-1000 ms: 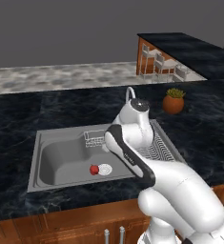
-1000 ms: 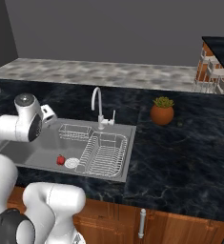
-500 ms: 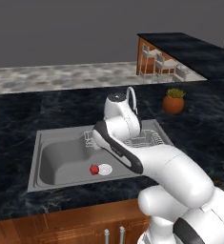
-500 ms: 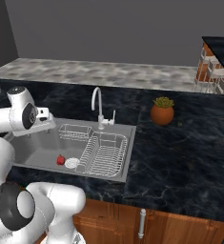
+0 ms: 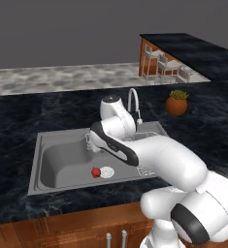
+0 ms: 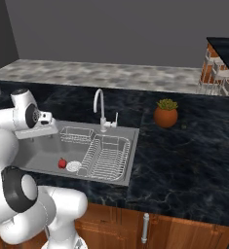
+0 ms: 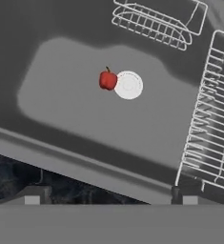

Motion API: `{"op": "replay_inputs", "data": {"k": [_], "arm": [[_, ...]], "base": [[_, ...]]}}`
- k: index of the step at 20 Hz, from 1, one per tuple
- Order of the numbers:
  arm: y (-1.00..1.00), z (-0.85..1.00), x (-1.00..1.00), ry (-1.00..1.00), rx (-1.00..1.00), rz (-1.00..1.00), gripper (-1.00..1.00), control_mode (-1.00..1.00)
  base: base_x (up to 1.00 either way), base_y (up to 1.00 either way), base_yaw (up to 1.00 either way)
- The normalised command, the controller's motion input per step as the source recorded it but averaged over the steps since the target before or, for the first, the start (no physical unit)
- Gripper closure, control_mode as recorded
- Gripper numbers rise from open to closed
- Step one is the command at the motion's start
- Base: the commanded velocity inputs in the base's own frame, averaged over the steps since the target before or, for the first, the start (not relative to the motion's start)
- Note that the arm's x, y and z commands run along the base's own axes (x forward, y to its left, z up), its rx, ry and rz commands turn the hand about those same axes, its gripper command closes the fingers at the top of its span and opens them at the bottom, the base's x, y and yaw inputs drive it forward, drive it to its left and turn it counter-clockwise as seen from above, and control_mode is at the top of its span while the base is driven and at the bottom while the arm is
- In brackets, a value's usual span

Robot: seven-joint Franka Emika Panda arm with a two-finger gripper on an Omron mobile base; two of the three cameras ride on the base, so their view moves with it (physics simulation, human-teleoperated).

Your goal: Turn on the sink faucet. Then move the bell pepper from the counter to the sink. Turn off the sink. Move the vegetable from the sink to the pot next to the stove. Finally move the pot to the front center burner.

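Down in the sink basin [image 5: 62, 167], the red bell pepper [image 7: 107, 79] is lying on the grey floor, touching the white drain [image 7: 128, 85] on its side, stem pointing up and away in the hand view. It also shows in the left base view [image 5: 95, 172] and the right base view [image 6: 62, 163]. The gripper [image 7: 107, 198] is hanging above the near rim of the basin, fingers spread wide and holding nothing; its two dark tips are sitting far apart at the bottom of the hand view. The pepper is lying ahead of the claw and below it, nearly centred between the tips, a touch toward the left one. It is squat and roundish, so no long axis to line up with. My reading: faucet [image 6: 101, 109] looks dry, so the pick from sink to pot is coming, needing a forward-and-down reach. The wire dish rack [image 6: 106, 154] is sitting well to the side.
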Motion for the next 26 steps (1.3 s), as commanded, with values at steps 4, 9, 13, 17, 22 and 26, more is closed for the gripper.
{"op": "replay_inputs", "data": {"k": [4, 9, 13, 17, 22, 26], "arm": [[0.00, -0.40, 0.17, 0.01, -0.02, -0.06, -1.00, -1.00], [0.00, -0.34, 0.26, 0.11, 0.00, -0.06, -1.00, -1.00], [0.00, -0.38, 0.23, 0.12, 0.00, -0.08, -1.00, -1.00], [0.05, -0.38, 0.24, 0.07, 0.00, -0.19, -1.00, -1.00], [0.06, -0.16, 0.08, 0.02, 0.00, -0.12, -1.00, -1.00], [0.04, -0.26, 0.23, 0.08, 0.00, -0.08, -1.00, -1.00]], "base": [[0.00, 0.00, 0.00], [0.00, 0.00, 0.00], [0.00, 0.00, 0.00], [0.00, 0.00, 0.00], [0.00, 0.00, 0.00], [0.00, 0.00, 0.00]]}}
